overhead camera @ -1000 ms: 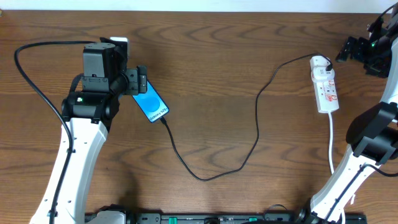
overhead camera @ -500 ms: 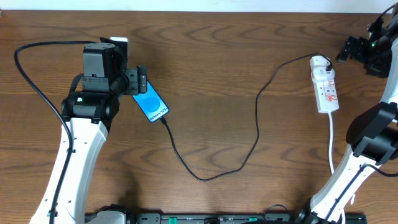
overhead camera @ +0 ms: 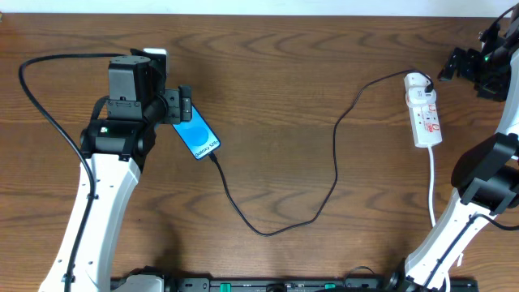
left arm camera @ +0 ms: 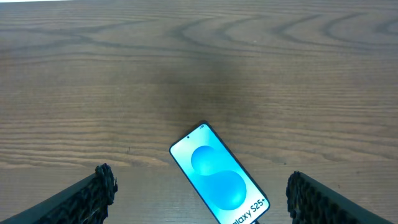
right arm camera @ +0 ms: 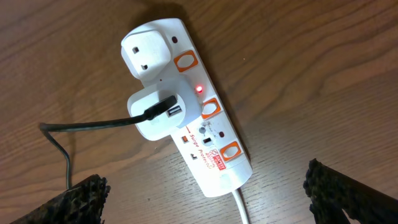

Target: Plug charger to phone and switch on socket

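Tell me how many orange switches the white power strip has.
3 switches, along one edge of the power strip: one beside the end plug, one beside the charger adapter, one near the white cord.

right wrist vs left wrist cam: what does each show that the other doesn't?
Right wrist only: the socket with a white adapter in it, the charger cable plugged into that adapter, and one red light lit.
Left wrist only: the phone, flat on the wood, blue screen on; the frame cuts off its lower end.
Both: the wooden table and an open tool holding nothing, right tool and left tool.
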